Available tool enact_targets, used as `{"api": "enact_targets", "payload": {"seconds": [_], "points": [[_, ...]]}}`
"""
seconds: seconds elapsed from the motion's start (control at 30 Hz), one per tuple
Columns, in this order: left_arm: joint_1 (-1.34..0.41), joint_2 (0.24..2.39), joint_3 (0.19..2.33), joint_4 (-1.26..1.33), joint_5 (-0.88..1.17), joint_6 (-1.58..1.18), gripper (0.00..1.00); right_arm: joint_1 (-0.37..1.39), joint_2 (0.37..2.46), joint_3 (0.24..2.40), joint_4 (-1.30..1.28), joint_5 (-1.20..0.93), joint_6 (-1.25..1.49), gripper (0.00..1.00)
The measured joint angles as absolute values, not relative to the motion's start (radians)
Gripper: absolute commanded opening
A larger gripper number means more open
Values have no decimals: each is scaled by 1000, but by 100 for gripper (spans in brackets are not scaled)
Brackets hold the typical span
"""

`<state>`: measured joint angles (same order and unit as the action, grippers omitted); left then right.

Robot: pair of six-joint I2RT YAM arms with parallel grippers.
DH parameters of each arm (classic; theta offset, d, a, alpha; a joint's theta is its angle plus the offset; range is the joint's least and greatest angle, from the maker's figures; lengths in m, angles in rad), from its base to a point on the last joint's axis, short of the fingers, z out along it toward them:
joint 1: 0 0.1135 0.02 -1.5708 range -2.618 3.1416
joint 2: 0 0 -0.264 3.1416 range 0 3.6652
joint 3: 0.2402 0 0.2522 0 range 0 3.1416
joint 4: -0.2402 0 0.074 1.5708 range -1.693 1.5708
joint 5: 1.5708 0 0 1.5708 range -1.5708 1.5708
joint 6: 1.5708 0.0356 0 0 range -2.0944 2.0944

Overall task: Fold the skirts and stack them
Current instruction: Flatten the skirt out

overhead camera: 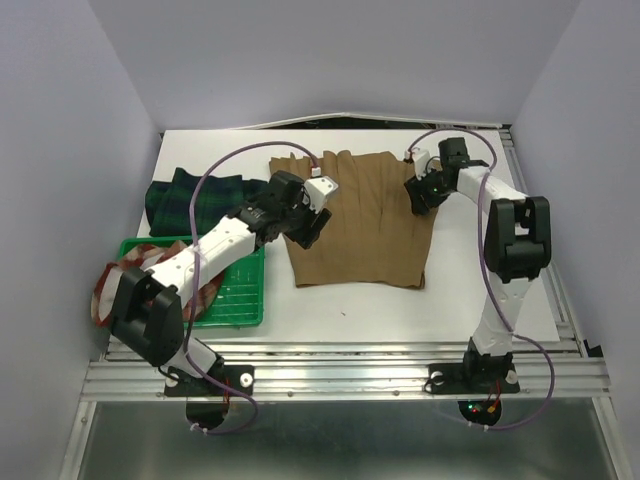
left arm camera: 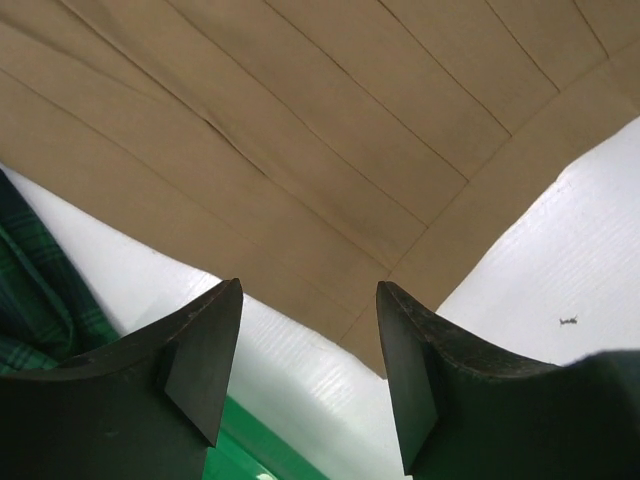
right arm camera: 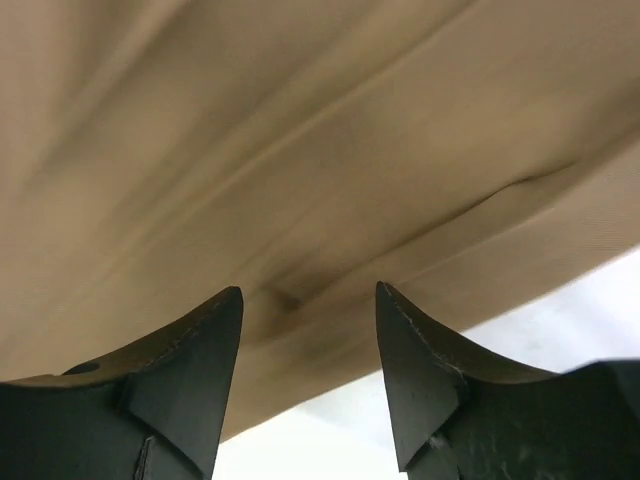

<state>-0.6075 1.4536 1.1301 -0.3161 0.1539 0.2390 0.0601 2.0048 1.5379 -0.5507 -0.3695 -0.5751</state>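
Held open and empty, the left gripper [left arm camera: 310, 290] and right gripper [right arm camera: 310, 295] were poised at the left and right edges of the tan-brown pleated skirt [overhead camera: 355, 215], spread unfolded mid-table. The tartan skirt [overhead camera: 190, 190] was folded far left, the plaid skirt [overhead camera: 112, 288] bundled on the green tray [overhead camera: 240, 292]; nothing was judged stacked.

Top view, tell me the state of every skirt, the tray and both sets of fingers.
tan skirt, spread flat, unfolded
tartan skirt, folded on the table
plaid skirt, crumpled, lying partly in the tray
green tray, holding part of the plaid skirt
left fingers, open, holding nothing
right fingers, open, holding nothing
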Motion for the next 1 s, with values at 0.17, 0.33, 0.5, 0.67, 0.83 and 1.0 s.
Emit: {"api": "enact_targets", "payload": {"seconds": [0.17, 0.33, 0.5, 0.67, 0.83, 1.0], "points": [[-560, 1512, 1153, -309, 169, 200, 68, 65, 2072, 1517, -569, -281, -611, 50], [-485, 1521, 1173, -332, 173, 193, 68, 86, 1955, 1336, -529, -199, -675, 50], [-438, 1519, 1185, -359, 153, 213, 68, 227, 1736, 1078, -603, -96, -704, 53], [-437, 1530, 1237, -419, 138, 239, 68, 433, 1687, 1066, -894, -221, -688, 63], [-437, 1585, 1347, -454, 157, 264, 68, 488, 1722, 1435, -1153, -519, -602, 65], [-438, 1578, 1351, -492, 166, 292, 66, 439, 1652, 1607, -1061, -534, -545, 62]]}}
